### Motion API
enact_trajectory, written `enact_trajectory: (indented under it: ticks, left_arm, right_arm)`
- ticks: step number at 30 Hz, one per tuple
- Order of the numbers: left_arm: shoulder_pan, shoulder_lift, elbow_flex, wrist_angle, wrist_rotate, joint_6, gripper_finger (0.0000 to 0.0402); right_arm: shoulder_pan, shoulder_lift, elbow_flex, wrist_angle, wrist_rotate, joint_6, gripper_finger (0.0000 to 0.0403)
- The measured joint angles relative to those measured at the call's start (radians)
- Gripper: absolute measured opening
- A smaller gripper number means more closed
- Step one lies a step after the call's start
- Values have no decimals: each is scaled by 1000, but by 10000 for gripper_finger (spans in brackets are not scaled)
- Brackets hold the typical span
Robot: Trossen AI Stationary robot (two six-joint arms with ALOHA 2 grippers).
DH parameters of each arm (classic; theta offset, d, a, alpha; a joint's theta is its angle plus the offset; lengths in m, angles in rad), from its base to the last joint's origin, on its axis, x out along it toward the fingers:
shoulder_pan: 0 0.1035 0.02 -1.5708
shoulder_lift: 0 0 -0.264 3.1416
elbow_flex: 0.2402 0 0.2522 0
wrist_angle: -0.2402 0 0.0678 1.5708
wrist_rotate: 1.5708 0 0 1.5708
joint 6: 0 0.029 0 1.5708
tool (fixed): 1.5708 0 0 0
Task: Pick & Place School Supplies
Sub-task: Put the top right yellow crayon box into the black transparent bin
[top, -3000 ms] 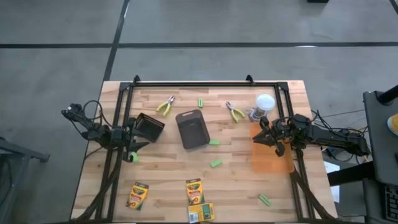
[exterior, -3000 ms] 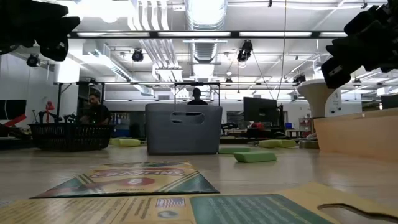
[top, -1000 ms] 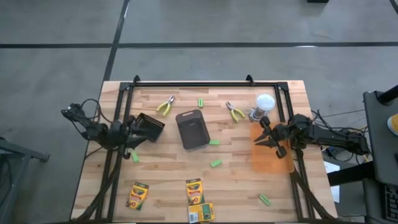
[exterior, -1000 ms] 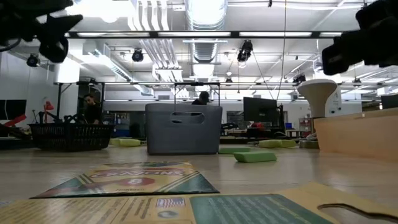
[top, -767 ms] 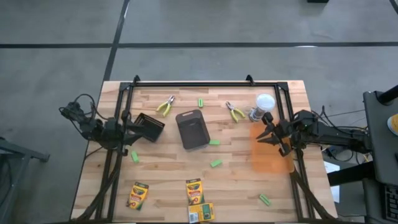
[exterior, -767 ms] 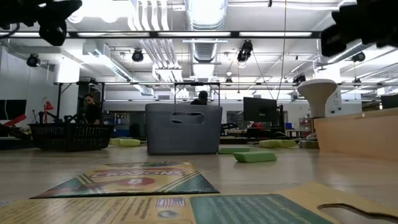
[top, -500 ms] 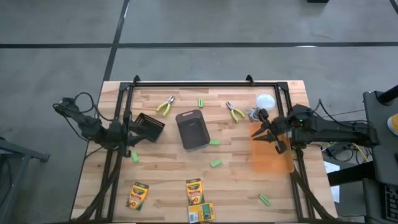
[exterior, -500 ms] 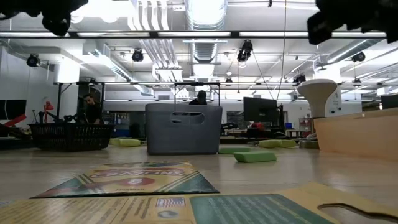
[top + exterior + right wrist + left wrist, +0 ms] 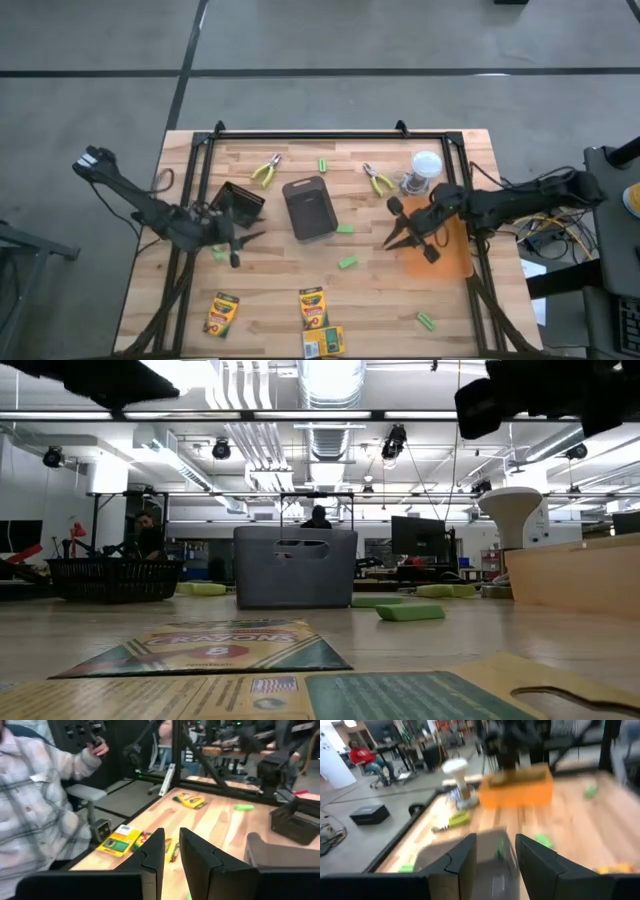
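Pale wooden planks form the worktop (image 9: 280, 285), framed by black metal rails, on a grey concrete floor.

Along the near edge lie three flat cardboard crayon boxes, yellow and green: one toward the left corner (image 9: 222, 313), and two touching near the middle (image 9: 314, 308) (image 9: 324, 342). In the low view the closest lid reads "CRAYONS" with an "8" beneath (image 9: 212, 645). A short bright-green stick (image 9: 427, 321) lies toward the near right corner.

Farther in, another green stick (image 9: 347, 262) lies mid-worktop, and a third (image 9: 344, 229) sits just beside a dark grey rectangular tray (image 9: 308, 207) with rounded corners. A black mesh basket (image 9: 240, 203) stands to the tray's left. An open orange bin stands by the right edge.

The left pincer (image 9: 238, 246) hovers near the basket, its fingers parted a little, holding nothing. The right pincer (image 9: 404, 240) hangs over the orange bin's edge, its fingers nearly together and empty.

Near the far edge are two small pliers with yellow-green handles (image 9: 265, 171) (image 9: 378, 180), a fourth green stick (image 9: 323, 165) between them, and a clear jar with a white lid (image 9: 424, 170).

A person in a plaid sleeve (image 9: 40, 805) sits beyond the worktop.
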Motion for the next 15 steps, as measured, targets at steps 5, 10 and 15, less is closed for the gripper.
enact_trajectory:
  ticks: [5, 10, 15]
  left_arm:
    - [0, 92, 2, 10, -32, -108, 142]
    - [-1, 163, 2, 13, -30, -209, 142]
    - [-2, 217, 2, 10, 21, -338, 142]
  right_arm:
    - [70, 100, -31, 140, 26, 25, 57]
    - [96, 205, 3, 161, 29, 74, 57]
    - [123, 343, 70, 163, 27, 5, 57]
